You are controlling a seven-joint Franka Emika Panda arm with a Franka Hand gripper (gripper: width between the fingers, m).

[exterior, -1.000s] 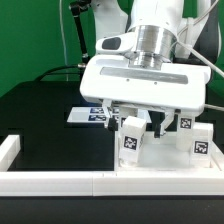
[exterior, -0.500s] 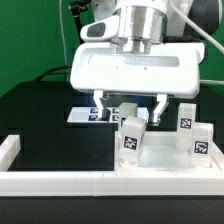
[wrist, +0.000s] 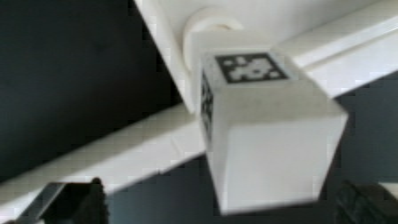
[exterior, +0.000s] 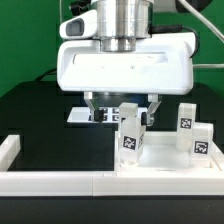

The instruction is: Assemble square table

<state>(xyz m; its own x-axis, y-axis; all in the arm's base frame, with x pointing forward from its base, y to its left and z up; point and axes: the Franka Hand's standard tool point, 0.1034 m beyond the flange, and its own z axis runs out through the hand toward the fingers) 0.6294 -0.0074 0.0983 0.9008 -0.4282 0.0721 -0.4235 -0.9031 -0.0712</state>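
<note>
The white square table slab (exterior: 166, 153) lies at the exterior view's right, just behind the front rail. Four white tagged legs stand on or by it: two at its left end (exterior: 130, 134) and two further right (exterior: 187, 116) (exterior: 201, 141). My gripper (exterior: 122, 104) hangs open just above and behind one of the left legs, with one dark finger (exterior: 94, 103) on either side. In the wrist view that leg (wrist: 267, 120) fills the middle with a tag on top. It stands between my open gripper's (wrist: 217, 205) fingertips (wrist: 71, 203), which do not touch it.
A long low white border rail (exterior: 60, 181) runs along the front, with a raised end at the left (exterior: 8, 147). The marker board (exterior: 80, 116) lies on the black table behind the gripper. A white bar (wrist: 107, 158) crosses behind the leg in the wrist view.
The gripper has moved to the exterior view's left and come nearer the camera, ending over the left legs. The jaws stay open. The legs and slab have not moved.
</note>
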